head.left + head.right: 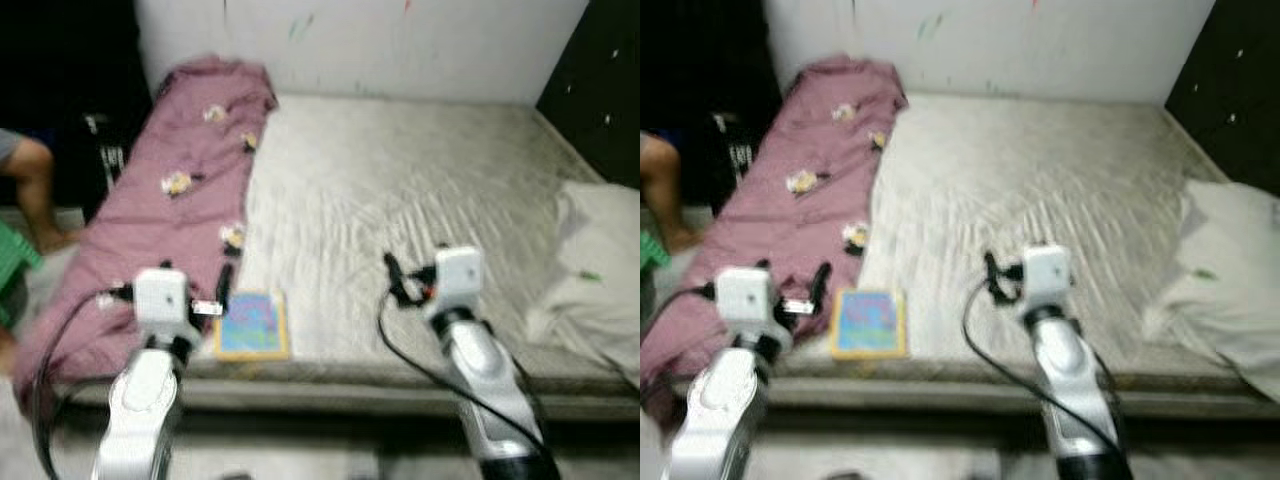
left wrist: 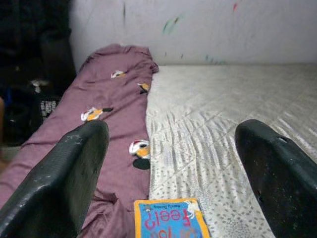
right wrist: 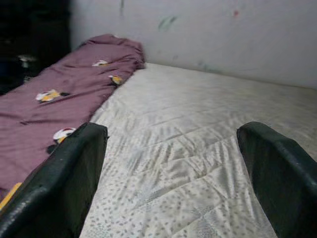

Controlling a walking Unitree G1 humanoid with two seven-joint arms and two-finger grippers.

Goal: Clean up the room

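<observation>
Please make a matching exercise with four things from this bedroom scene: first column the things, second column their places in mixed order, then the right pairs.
Things:
1. picture book
2. purple blanket
3. pillow
4. left pincer

Places:
A. along the bed's left side
B. at the bed's right edge
C. flat at the near edge of the mattress
D. open, just above the book's left corner

Pairs: 1-C, 2-A, 3-B, 4-D

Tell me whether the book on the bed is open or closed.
Closed. The book lies flat at the mattress's near edge beside the purple blanket, its blue cover facing up, no pages showing.
</observation>
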